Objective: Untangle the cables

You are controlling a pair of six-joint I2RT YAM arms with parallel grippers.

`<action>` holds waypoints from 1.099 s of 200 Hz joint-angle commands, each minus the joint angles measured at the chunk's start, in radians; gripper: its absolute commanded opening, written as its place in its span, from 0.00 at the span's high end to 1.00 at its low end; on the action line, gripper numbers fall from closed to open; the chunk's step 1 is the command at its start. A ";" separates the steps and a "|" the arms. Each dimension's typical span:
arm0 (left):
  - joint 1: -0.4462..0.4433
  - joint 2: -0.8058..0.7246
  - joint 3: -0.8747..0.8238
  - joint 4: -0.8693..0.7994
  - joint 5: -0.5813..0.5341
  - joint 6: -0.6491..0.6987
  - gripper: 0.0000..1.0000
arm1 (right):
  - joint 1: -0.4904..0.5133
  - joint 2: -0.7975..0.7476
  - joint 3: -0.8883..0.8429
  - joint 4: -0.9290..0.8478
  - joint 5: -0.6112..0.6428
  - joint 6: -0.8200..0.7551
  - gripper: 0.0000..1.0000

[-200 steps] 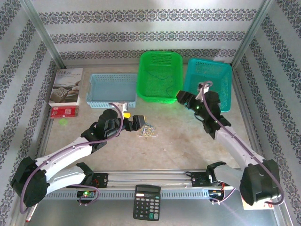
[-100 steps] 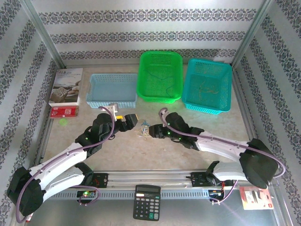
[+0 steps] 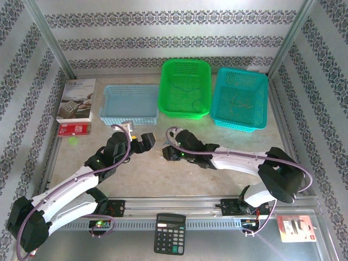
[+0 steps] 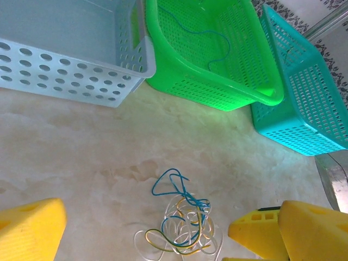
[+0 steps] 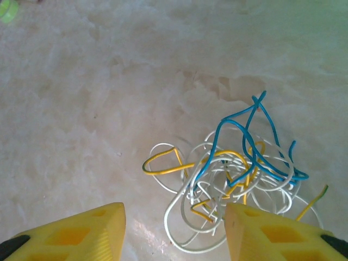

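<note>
Cables: a white, yellow and blue tangle point(image 5: 228, 174) lies loose near the middle of the surface point(image 5: 81, 81).
Right hand point(image 5: 174, 217): half open and empty, poised over the tangle's edge, likely lined up to pinch a strand.
Left hand point(image 4: 147, 225): spread and empty, facing the tangle from the other side, probably to pull the opposite way.
</note>
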 commanded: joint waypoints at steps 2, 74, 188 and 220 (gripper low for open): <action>0.014 -0.005 0.030 -0.041 -0.015 0.020 0.00 | 0.006 0.050 0.039 -0.012 0.017 -0.032 0.54; 0.016 0.010 0.025 -0.037 0.018 0.017 0.00 | -0.090 -0.127 -0.057 0.015 -0.079 0.010 1.00; 0.017 0.126 0.056 0.047 0.200 0.033 0.00 | -0.230 -0.237 -0.181 0.256 -0.338 0.165 1.00; 0.017 0.140 0.065 0.047 0.200 0.032 0.00 | -0.232 -0.206 -0.186 0.266 -0.362 0.145 0.79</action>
